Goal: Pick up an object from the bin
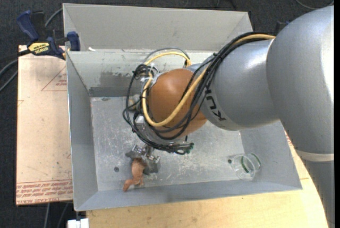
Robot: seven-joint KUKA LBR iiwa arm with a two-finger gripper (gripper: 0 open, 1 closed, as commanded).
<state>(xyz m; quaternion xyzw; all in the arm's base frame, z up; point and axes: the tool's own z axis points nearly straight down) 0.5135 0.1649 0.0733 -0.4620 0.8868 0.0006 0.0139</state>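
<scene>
Near the right front corner of the bin [79, 131] we see a clear, ring-like thing [245, 163], well apart from the hand [143, 159]. A small dark speck [116, 169] lies on the floor to the hand's left. The orange cover [170, 96] and cables [234, 43] of the arm hide much of the hand, so we cannot tell whether it is spread or pressed together. Right at its tip, near the front wall, lies a small orange-brown thing [135, 172], lumpy and irregular.

Arm [239, 89] hides much of the bin [79, 131]; orange thing [135, 175] unidentifiable
</scene>
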